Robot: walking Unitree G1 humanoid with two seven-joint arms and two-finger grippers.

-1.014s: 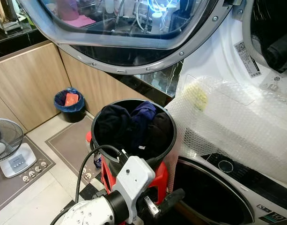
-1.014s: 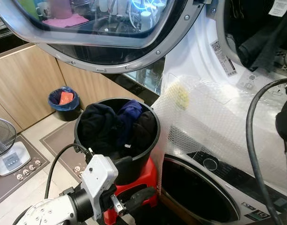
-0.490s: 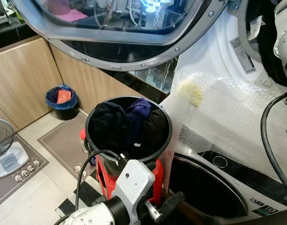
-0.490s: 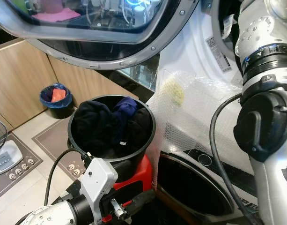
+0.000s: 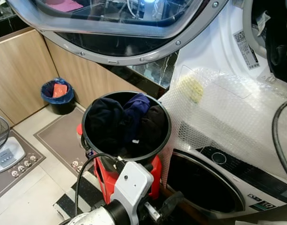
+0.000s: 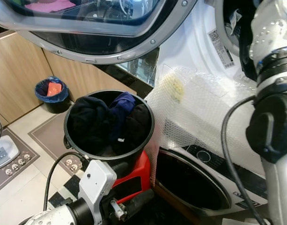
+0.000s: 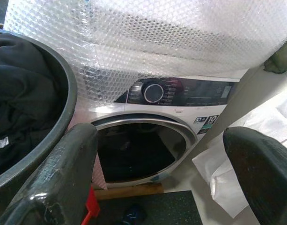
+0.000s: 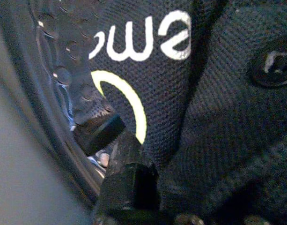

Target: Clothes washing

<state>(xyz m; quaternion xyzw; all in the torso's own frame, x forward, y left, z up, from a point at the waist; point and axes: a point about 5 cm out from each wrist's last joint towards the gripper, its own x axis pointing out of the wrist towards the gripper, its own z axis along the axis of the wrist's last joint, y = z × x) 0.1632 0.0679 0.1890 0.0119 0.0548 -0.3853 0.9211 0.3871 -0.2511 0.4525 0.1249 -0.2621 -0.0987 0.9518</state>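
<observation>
A black bucket (image 5: 88, 108) stands on a red stool (image 5: 155, 167) and holds dark and navy clothes (image 5: 108, 123). My left gripper (image 7: 157, 154) is low in front of the stool, open, with nothing between its fingers. It faces the lower washing machine's closed door (image 5: 202, 187). My right arm (image 6: 274, 117) reaches up into the upper machine's drum (image 5: 276, 42), where dark clothes lie. In the right wrist view a dark garment (image 8: 180, 93) with white letters and a yellow arc presses close against one black finger (image 8: 127, 183).
The upper machine's round glass door (image 5: 120, 33) hangs open overhead. Bubble wrap (image 5: 227, 117) covers the front between the two drums. A blue-lined bin (image 5: 56, 93) stands by wooden cabinets at the left, and a fan base (image 5: 5, 152) sits on a grey mat.
The camera has shifted slightly. My right arm has moved down at the right edge, in the upper drum. The left gripper stays low and open.
</observation>
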